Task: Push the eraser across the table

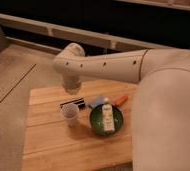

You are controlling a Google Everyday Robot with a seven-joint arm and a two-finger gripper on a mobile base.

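Your gripper [73, 91] hangs over the black eraser [72, 104] on the table [48, 145]; its grip you cannot tell. The white carton [107, 119] in the green bowl [93, 120] carries unreadable print.

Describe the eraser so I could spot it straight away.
Start at the wooden table and find the pale cup near its middle, left of the green bowl. Just behind the cup, right below the arm's gripper, lies the eraser. It is a black bar, unlike the light blue block and orange marker to its right.
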